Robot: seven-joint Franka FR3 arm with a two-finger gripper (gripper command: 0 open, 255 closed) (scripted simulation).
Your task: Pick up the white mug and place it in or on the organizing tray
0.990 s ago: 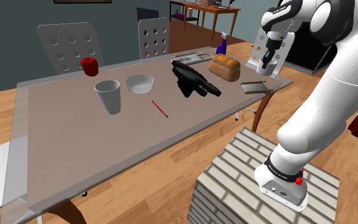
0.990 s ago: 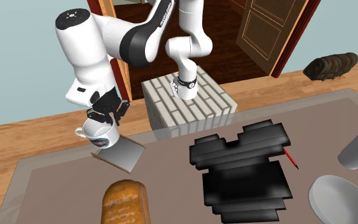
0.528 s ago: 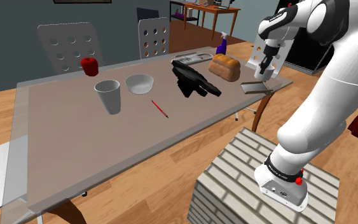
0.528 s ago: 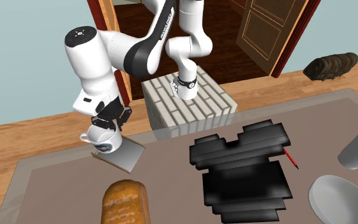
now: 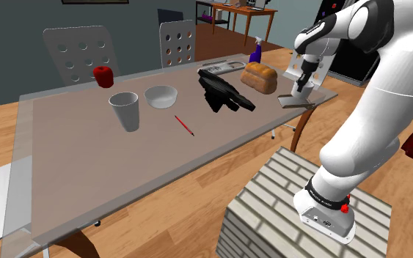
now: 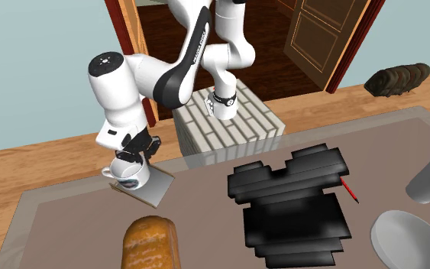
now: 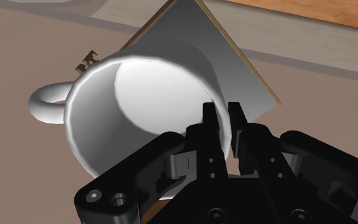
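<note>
My gripper (image 6: 134, 152) is shut on the rim of the white mug (image 6: 129, 174), one finger inside it and one outside. The mug hangs open side up, low over the small flat organizing tray (image 6: 150, 189) at the table's corner; whether it touches the tray I cannot tell. In the wrist view the mug (image 7: 133, 108) sits in front of the gripper (image 7: 224, 114), its handle pointing away from the fingers, with the tray (image 7: 234, 60) beneath it. In the shoulder view the gripper (image 5: 302, 78) and the mug (image 5: 301, 87) stand just above the tray (image 5: 293, 102).
A bread loaf (image 5: 260, 77) lies next to the tray, and a black stepped object (image 5: 225, 91) lies further along the table. A pale cup (image 5: 125, 110), a bowl (image 5: 161, 96), a red pen (image 5: 184, 125) and a red apple (image 5: 104, 74) sit toward the shoulder view's left.
The gripper has come down with the mug, from well above the tray to just over it, and shifted a little toward the second exterior view's right.
</note>
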